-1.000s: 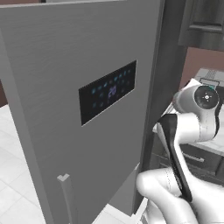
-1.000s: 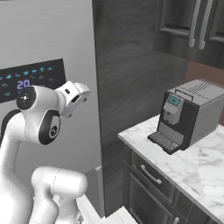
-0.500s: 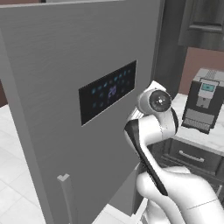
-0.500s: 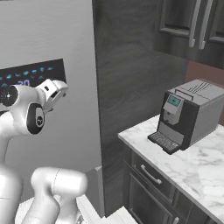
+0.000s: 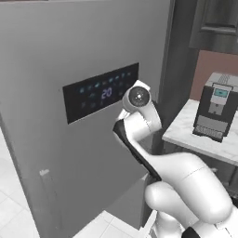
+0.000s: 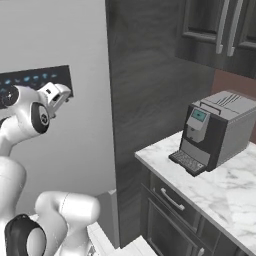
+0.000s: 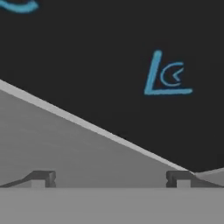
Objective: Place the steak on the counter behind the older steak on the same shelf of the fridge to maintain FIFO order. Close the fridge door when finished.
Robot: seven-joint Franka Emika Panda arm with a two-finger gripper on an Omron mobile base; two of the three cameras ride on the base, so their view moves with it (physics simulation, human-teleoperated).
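**Pincer right up against the fridge door's black screen**

The pincer is open, with nothing between its two dark tips. The tips stand far apart at the bottom of the hand view. Just past them is the fridge door, very close. In the hand view the grey steel fills the lower part, and the slanted edge of the black display runs across above it. A blue sign glows on the black. There is almost no room left between the tips and the door.

From the left base view, the white arm bends up from the lower right and its round joint sits at the right end of the black display, near the door's right edge. The blue digits on the display read 20. Low on the door, to the left of the arm, is a small piece of the bar handle. Left of the arm, the door is a big flat grey face.

From the right base view, the hand touches or nearly touches the display; I cannot tell which. Right of the door stands a tall dark wood panel. Farther right is the counter, white marble with grey veins, with dark drawers under it. A coffee machine stands on it, near the front edge. Most of the marble in front of and beside the machine is bare. The steak is hidden from all views.
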